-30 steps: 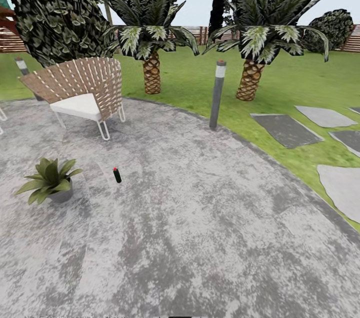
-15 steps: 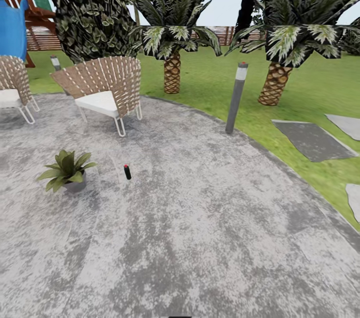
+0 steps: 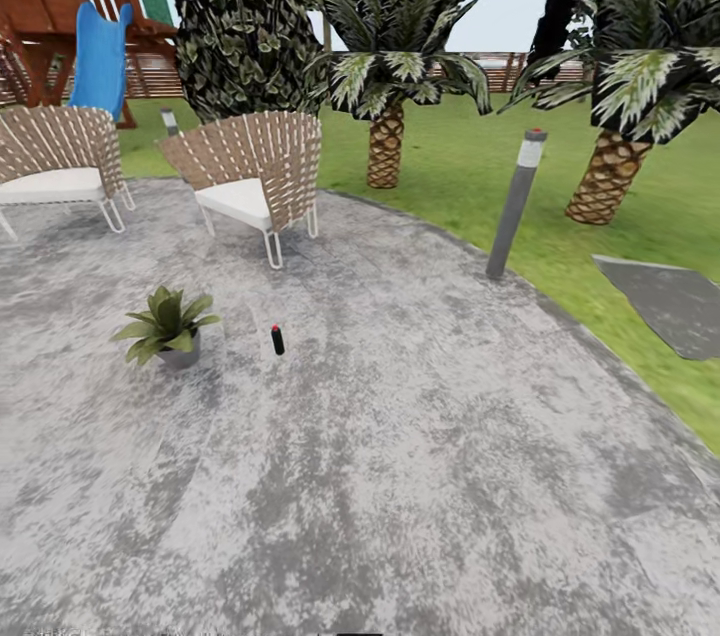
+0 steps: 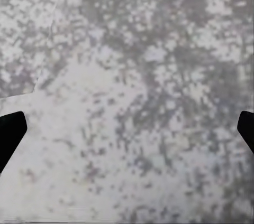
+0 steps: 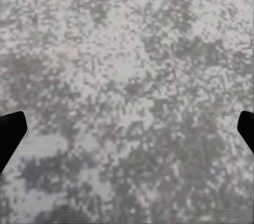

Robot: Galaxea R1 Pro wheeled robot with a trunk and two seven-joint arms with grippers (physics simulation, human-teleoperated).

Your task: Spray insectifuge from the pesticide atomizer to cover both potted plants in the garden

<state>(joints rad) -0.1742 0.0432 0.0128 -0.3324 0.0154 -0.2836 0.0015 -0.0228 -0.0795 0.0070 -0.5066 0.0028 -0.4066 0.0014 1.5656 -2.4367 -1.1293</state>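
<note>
Left hand [image 4: 127,129] and right hand [image 5: 127,129] each show as two dark fingertips at opposite edges of their wrist views, spread wide and holding nothing, with bare mottled paving between them. From the head view I judge the task to be in its approach step: nothing is picked up yet. The pesticide atomizer [image 3: 277,340], a slim dark bottle with a red-tipped cap as rendered, stands upright on the patio [image 3: 420,476], just beside one potted plant [image 3: 168,326] and well apart from me. A second potted plant I cannot locate. Two woven chairs [image 3: 255,176] stand beyond, a grey bollard lamp [image 3: 515,204] at the patio's edge, and palms [image 3: 392,91] on the lawn. My next move, as I judge it, calls for driving closer, lowering the trunk, and bringing one spread hand around the bottle's body. No brand, label or writing is legible at this range.
</note>
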